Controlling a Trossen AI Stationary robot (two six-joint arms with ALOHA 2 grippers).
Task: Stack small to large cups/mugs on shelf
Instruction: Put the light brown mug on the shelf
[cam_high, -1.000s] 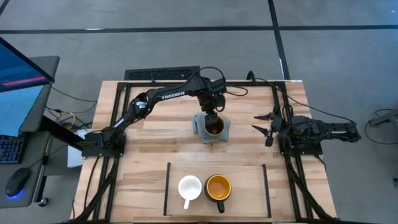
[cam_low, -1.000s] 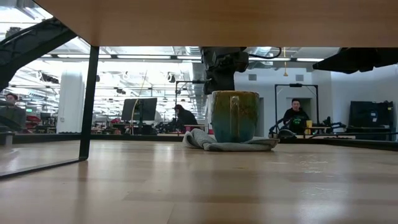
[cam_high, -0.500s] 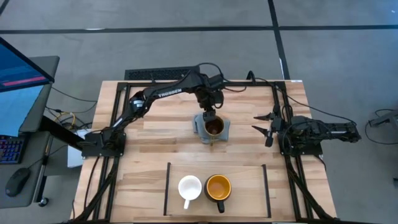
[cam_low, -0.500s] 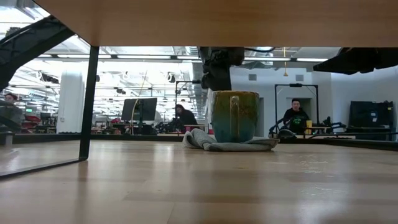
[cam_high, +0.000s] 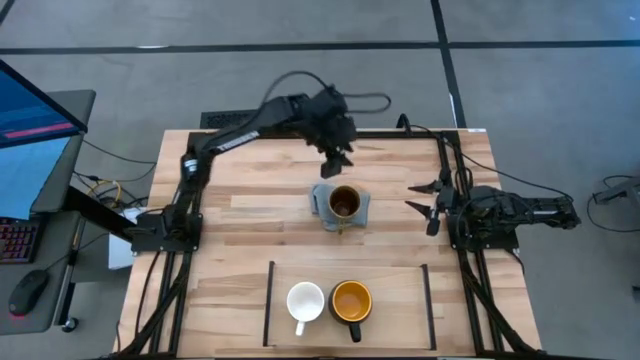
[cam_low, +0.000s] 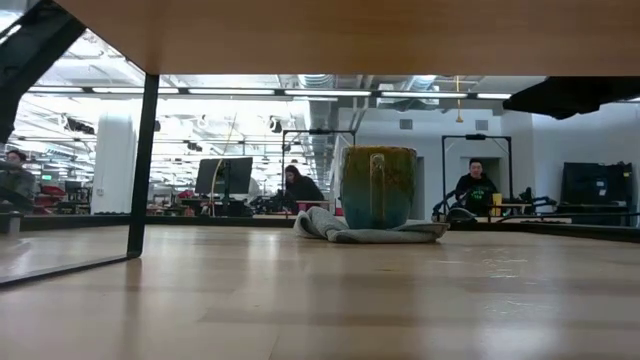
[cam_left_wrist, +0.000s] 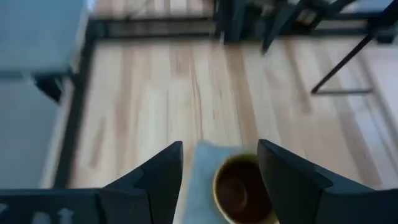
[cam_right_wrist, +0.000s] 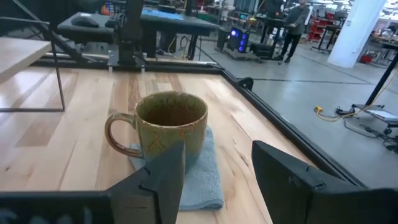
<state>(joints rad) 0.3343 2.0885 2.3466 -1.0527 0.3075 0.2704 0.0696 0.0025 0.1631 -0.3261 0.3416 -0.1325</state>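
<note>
Shelf (cam_high: 400, 300) at the table's near edge, between the two thin black bars: white mug (cam_high: 305, 301) and dark mug (cam_high: 351, 300) with yellow-orange inside stand side by side, just beside each other, both upright. White one sits toward the left bar; the slot next to the right bar is bare wood.

Brownish-gold mug (cam_high: 343, 204) is not on the shelf. It stands upright on the grey cloth (cam_high: 362, 211) near the middle of the table (cam_high: 240, 250), well apart from the shelf. Low view shows its handle facing the camera.

Left gripper (cam_high: 336, 158) hangs above the table between the mug and the far edge, fingers spread, holding nothing; wrist view looks down past the fingers at the mug's rim and dark inside. Right gripper (cam_high: 425, 200) waits near the right edge, fingers parted and empty, pointing at the mug.

Judgement: two of three mugs placed, small then medium. Remaining: grasp the large mug, lift it off the cloth, set it in the free slot beside the dark mug.
</note>
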